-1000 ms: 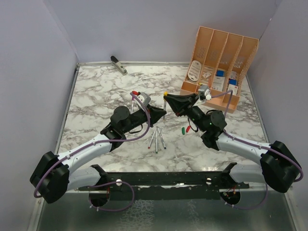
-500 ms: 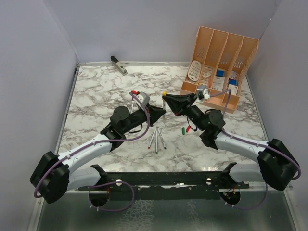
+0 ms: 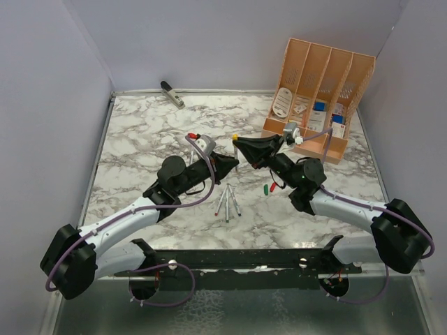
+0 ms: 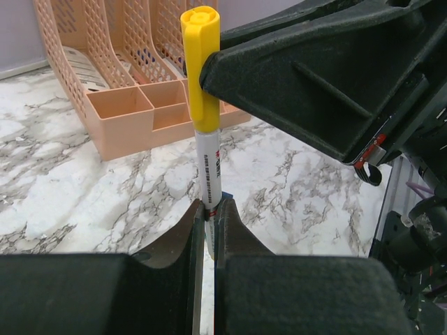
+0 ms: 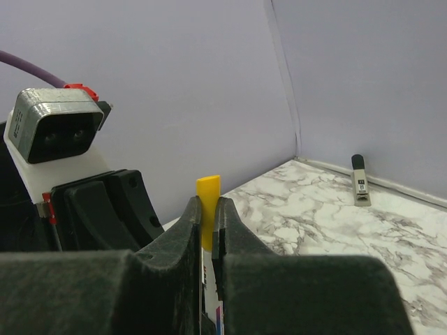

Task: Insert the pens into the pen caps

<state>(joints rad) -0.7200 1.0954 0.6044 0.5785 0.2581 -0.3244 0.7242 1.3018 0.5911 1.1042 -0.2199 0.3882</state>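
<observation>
Above the middle of the white-and-grey marbled desk (image 3: 140, 139) the two arms met tip to tip, and the risk lay in that join: the left pincer (image 4: 207, 209) was clamped narrow on the lower barrel of a thin white marker pen (image 4: 209, 164), far from the end being capped, so a push slightly off the pen's axis could tilt it or slide it back through the fingers. The right pincer (image 5: 207, 213), closed on the small yellow plastic cap (image 4: 200, 63), could likewise let the cap twist out if pressed askew. The cap sat over the pen's far end; whether it was fully seated could not be told. A drop would likely land among the loose pens (image 3: 228, 201) lying on the desk below. The left arm reached forward and rightward from its base, the right arm forward and leftward, both wrists raised clear of the desk
</observation>
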